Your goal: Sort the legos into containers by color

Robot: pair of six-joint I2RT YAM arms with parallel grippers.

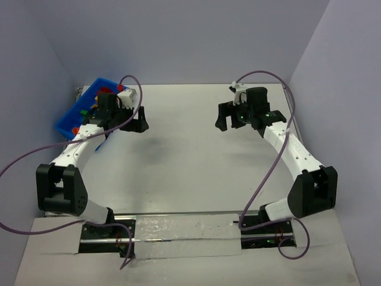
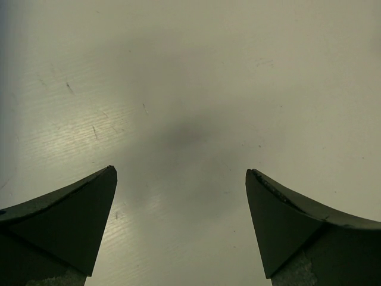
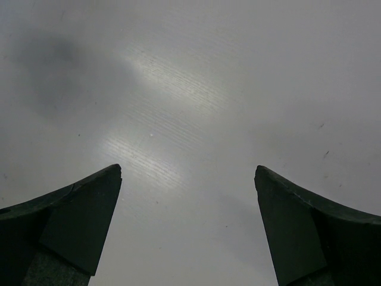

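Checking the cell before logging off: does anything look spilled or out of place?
Only the blue bin: it sits skewed at the left edge of the table. Nothing lies spilled outside it. The left gripper and right gripper are open, empty.

The pale desk (image 1: 184,155) carries a blue bin (image 1: 74,113) at its far left corner; a shiny strip (image 1: 184,229) lies along its near edge.

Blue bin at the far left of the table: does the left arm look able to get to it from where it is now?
Probably yes. The left end effector hangs open and empty right beside the blue bin, with nothing between them that I can see.
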